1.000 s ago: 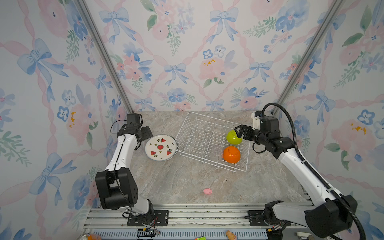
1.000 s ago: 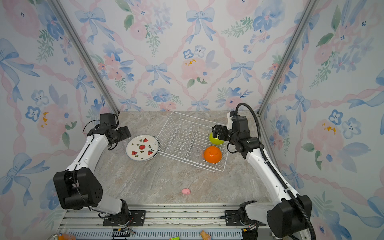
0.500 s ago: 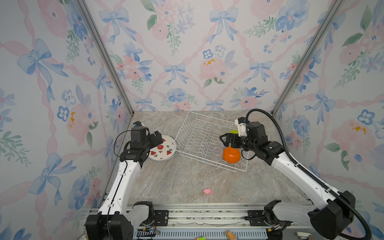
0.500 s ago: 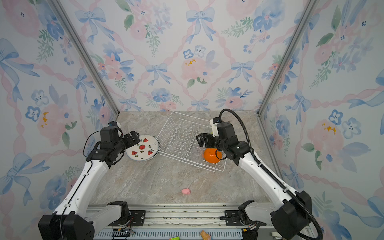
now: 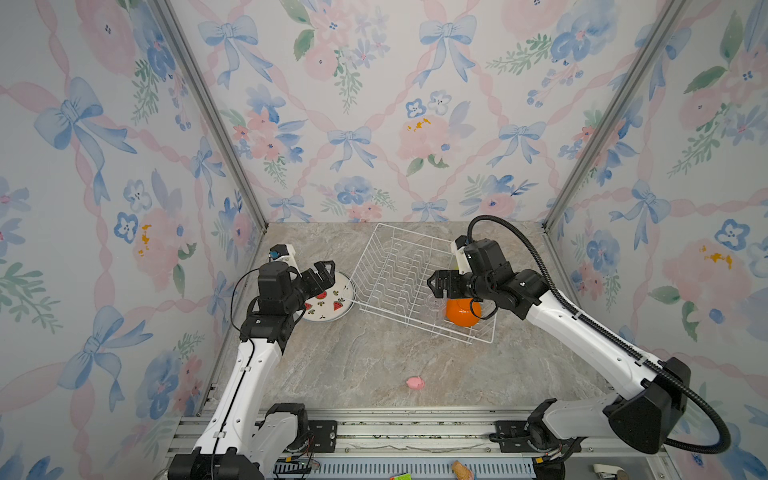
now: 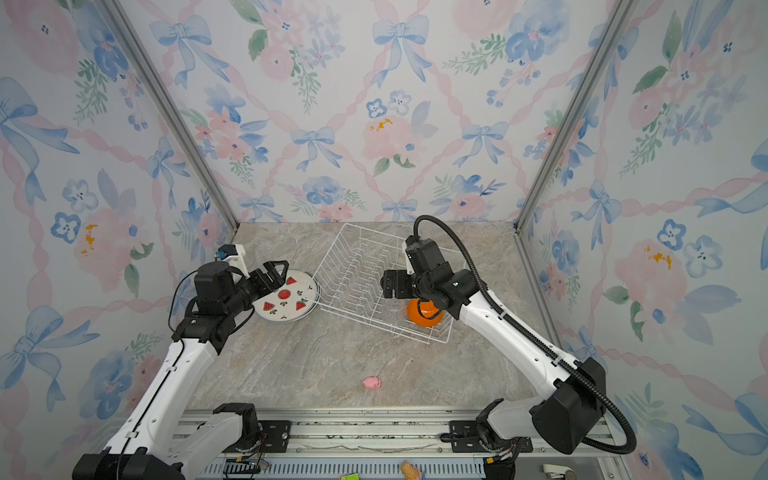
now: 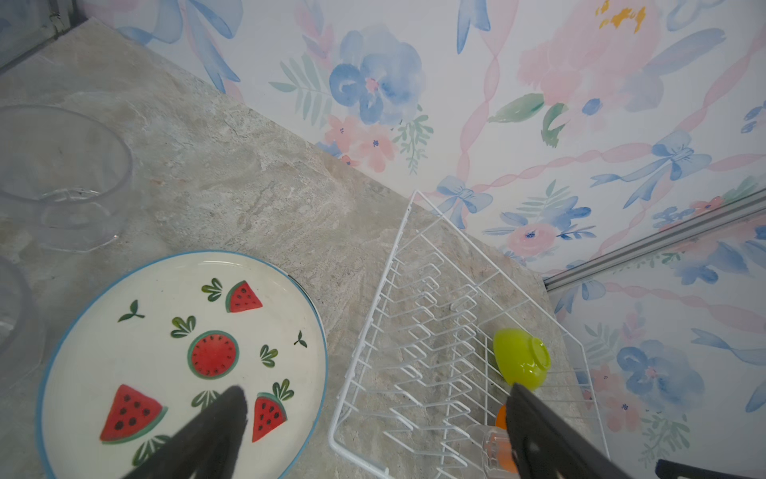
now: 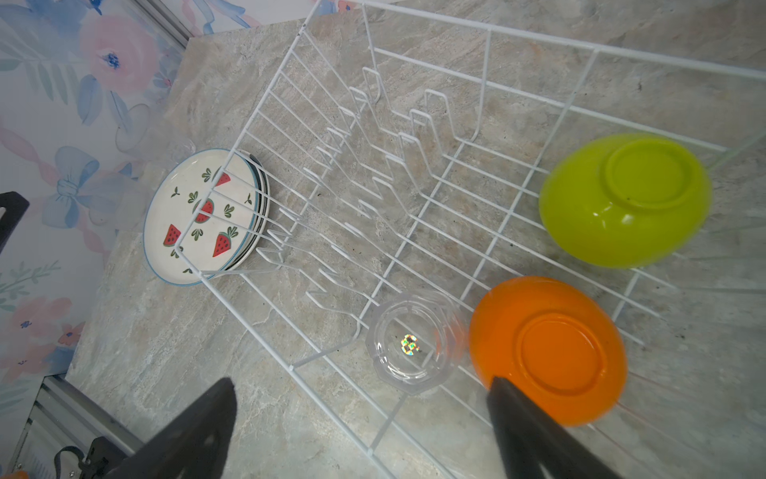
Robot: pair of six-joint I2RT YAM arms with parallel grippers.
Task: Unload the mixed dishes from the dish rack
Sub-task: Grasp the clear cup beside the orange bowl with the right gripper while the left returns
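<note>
1. In the white wire dish rack (image 5: pixel 368 262), at the end nearer the right arm, an upturned orange plastic bowl (image 8: pixel 547 348), an upturned lime-green plastic bowl (image 8: pixel 626 199) and a clear drinking glass (image 8: pixel 408 342) are waiting to come out
2. The right gripper (image 5: pixel 432 284) is hovering over the glass and the orange bowl, jaws spread wide and carrying nothing; it is probably lining up on the glass, which is sitting between its fingers in the wrist view
3. The left gripper (image 5: pixel 326 274) is hanging above a stack of round white plates with watermelon prints (image 7: pixel 186 361), jaws likewise spread and empty
4. The plates are lying flat on the marble-look table (image 5: pixel 374 365) just beside the rack's corner, with two more clear glasses (image 7: pixel 62 174) standing near, seemingly gathering unloaded pieces on the left arm's side
5. A small pink toy (image 5: pixel 414 382) is lying well apart, playing no part
</note>
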